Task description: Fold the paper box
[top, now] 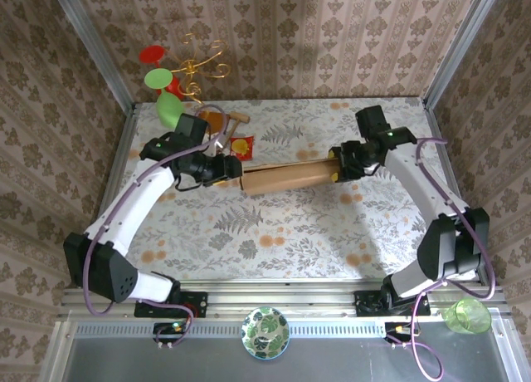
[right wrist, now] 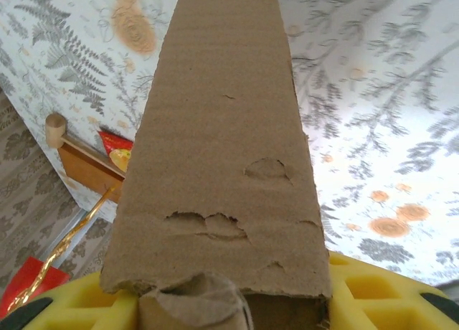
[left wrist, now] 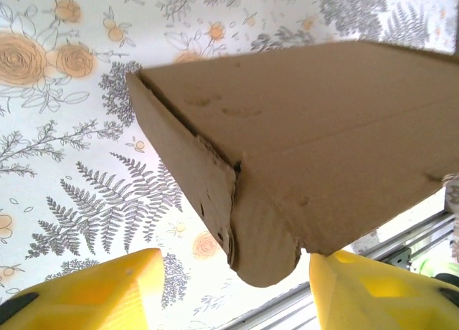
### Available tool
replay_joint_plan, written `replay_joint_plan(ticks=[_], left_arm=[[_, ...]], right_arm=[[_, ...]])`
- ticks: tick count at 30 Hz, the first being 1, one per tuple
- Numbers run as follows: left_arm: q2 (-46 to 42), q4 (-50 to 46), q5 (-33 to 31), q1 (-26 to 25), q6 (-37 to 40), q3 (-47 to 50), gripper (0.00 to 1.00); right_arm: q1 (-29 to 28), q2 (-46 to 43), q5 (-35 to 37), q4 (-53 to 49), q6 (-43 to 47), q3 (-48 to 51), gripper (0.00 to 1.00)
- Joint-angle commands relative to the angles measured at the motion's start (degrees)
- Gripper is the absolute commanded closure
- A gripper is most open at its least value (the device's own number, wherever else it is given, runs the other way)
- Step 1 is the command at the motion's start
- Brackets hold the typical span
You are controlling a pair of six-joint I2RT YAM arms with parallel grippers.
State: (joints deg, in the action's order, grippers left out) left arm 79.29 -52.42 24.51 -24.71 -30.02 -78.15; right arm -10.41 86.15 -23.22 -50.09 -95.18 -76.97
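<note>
From above, the paper box (top: 286, 178) is held up off the desk, its brown sides standing out, just toward 12 o'clock from the middle of the floral desk (top: 274, 241). Its long axis runs from 9 to 3 o'clock. The left end effector (top: 235, 169) sits at its 9 o'clock end and the right end effector (top: 338, 168) at its 3 o'clock end.

In the left wrist view, the yellow fingers (left wrist: 93, 290) stand spread at 7 and 5 o'clock in the frame. A corner of the box, with a rounded, frayed flap, hangs between them. There is a clear gap on the 7 o'clock side, and the 5 o'clock finger is just beside the cardboard. Nothing is clamped here.

In the right wrist view, the yellow pads (right wrist: 391, 294) meet the cardboard on both flanks at 6 o'clock, so this end effector looks pinched on the box's end. The outer paper is torn in patches and a flap is crumpled at the grip. A wooden board (right wrist: 86, 168) and a red packet (right wrist: 118, 145) lie toward 9 o'clock.

With only one end gripped, the box may pivot or sag, and the loose corner flap could spring open. The torn paper at the pinch may peel further and let the box slip. If the left fingers close on that rounded flap, they could crush it rather than tuck it in. A swing toward the board could knock it.
</note>
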Motion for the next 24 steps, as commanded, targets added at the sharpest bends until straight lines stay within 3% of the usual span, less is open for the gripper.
replay_joint_plan(ticks=[1,5,11,24], left_arm=[[-0.7,-2.2,1.8,-0.1,1.6,-3.8,0.43],[2.7,-4.4,2.6,-1.0,4.8,-6.0,0.43],[5.0,-5.2,-1.2,-3.8,9.5,-6.2,0.42],[8.2,-1.6,-5.1,-5.0,11.1,-2.6,0.43]], right_arm=[[0.8,-3.2,-4.6,-5.1,-3.3,2.0,0.53],[2.1,-2.9,-6.2,-7.8,-3.1,1.8,0.52],[3.2,2.2,-8.5,-10.0,-0.3,-0.8,0.51],[3.3,9.8,-8.2,-10.4,1.6,-6.1,0.50]])
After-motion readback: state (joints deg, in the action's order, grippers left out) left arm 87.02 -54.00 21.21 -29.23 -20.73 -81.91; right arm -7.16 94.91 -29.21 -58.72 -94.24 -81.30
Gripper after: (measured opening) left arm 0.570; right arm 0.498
